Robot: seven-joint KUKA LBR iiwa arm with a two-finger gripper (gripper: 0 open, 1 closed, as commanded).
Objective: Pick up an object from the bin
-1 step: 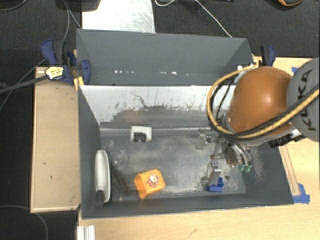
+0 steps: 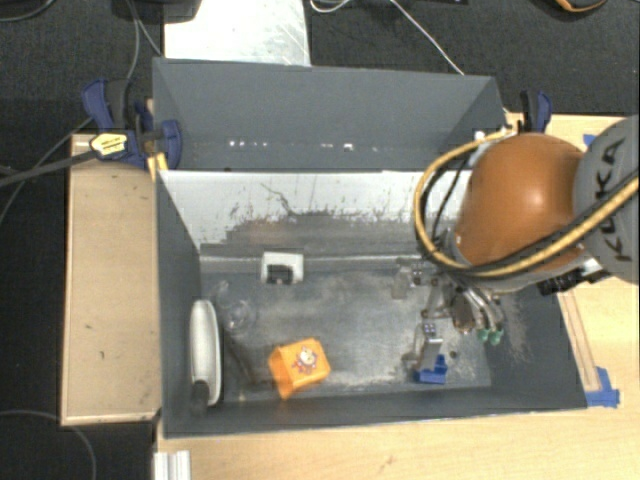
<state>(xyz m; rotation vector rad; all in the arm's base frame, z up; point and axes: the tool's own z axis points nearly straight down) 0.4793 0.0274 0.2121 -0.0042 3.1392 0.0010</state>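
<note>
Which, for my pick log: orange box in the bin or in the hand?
In the bin: the orange box lies on the floor by the front wall, apart from the hand.

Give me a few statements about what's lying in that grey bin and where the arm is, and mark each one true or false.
1. An orange block lies on the floor of the bin, to the left of the gripper. True.
2. A long white object lies along the bin's right wall. False: it lies along the left wall.
3. A small blue thing lies right by the gripper. True.
4. The gripper hangs over the orange block. False: it is over the right part of the floor, well apart from the block.
</note>
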